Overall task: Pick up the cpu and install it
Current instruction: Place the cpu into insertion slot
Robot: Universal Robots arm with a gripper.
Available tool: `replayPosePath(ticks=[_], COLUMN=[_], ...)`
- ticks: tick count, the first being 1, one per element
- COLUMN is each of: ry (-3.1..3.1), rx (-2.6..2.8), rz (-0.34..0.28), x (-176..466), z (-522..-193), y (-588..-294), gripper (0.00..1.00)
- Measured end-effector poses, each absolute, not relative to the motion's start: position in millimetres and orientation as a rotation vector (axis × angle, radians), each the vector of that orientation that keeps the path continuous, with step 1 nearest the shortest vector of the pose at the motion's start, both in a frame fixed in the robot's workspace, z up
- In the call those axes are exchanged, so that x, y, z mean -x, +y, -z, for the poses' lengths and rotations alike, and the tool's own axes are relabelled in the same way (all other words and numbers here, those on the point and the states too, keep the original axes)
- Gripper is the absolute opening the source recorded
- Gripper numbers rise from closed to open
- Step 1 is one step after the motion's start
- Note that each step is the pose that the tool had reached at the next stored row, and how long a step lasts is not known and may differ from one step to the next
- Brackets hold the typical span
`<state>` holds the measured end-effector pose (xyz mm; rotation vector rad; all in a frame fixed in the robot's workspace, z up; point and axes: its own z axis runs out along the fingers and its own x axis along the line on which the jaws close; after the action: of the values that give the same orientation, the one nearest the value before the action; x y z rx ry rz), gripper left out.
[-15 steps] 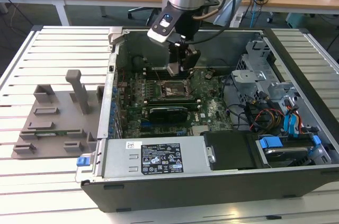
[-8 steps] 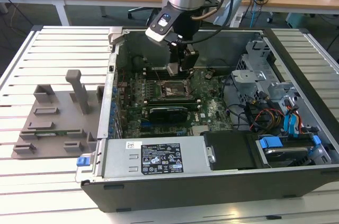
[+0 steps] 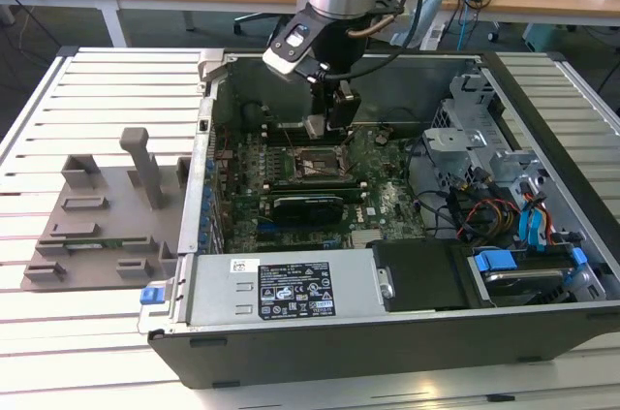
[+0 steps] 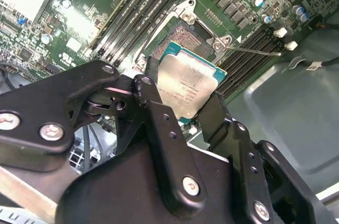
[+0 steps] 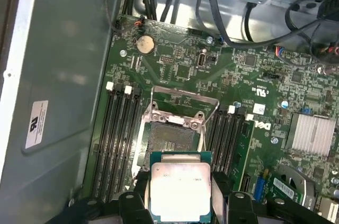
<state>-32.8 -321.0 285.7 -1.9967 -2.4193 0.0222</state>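
Observation:
My gripper (image 3: 327, 124) hangs inside the open computer case (image 3: 542, 139), shut on the cpu (image 3: 317, 126). In both wrist views the cpu (image 4: 188, 86) (image 5: 180, 187) is a flat square chip with a silver metal top and a thin teal-green rim, pinched by its edges between the black fingers (image 4: 153, 110). It is held a little above the green motherboard (image 3: 387, 202), apart from it. The empty cpu socket (image 5: 172, 134) (image 4: 185, 36) lies just beyond the chip, with its metal retaining frame (image 5: 183, 102) swung up.
Memory slots (image 5: 119, 139) flank the socket on both sides. A long black card (image 3: 308, 205) sits nearer the front of the board. Cables and drive cages (image 3: 504, 197) are at the exterior view's right. A grey plastic tray with upright posts (image 3: 97, 221) stands outside the case on the slatted table.

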Motion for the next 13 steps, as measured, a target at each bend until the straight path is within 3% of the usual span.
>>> replayPosePath(ticks=[13], ry=[-2.219], rx=[2.216], rz=[-0.022], x=[32.8], z=[-285.0], y=[-321.0], gripper=[0.55])
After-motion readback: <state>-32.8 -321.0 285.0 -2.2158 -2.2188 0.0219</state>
